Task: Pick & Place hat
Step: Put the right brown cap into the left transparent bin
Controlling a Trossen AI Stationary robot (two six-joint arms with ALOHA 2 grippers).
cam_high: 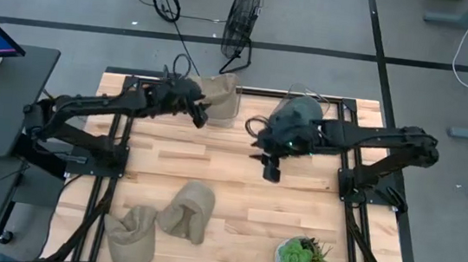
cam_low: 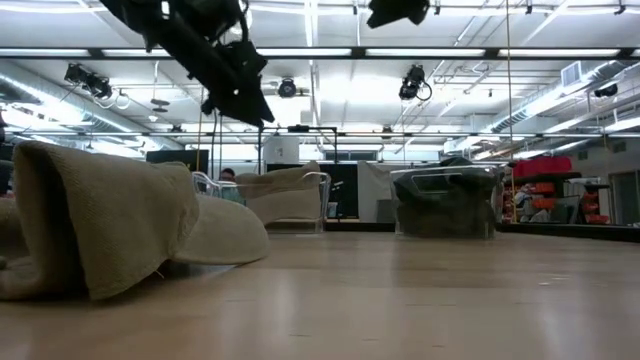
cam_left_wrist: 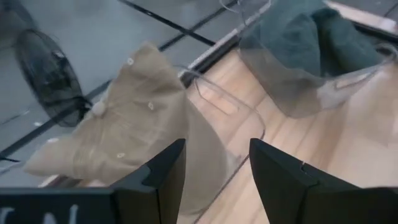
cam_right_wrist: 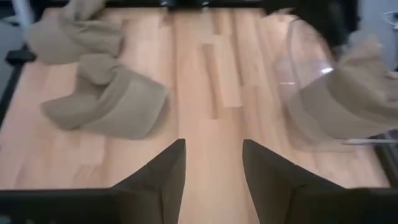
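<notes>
A tan hat sits in a clear bin at the table's far edge; the left wrist view shows this hat close ahead. My left gripper hovers just left of that bin, open and empty. Dark green hats fill a second clear bin to the right. Two more tan hats lie flat on the table's near left part. My right gripper hangs open above the table's middle and looks toward those tan hats.
A potted green plant stands at the near right edge. In the low view the near tan hat lies at the left, with both bins behind it. Bare wood lies between the bins and the loose hats.
</notes>
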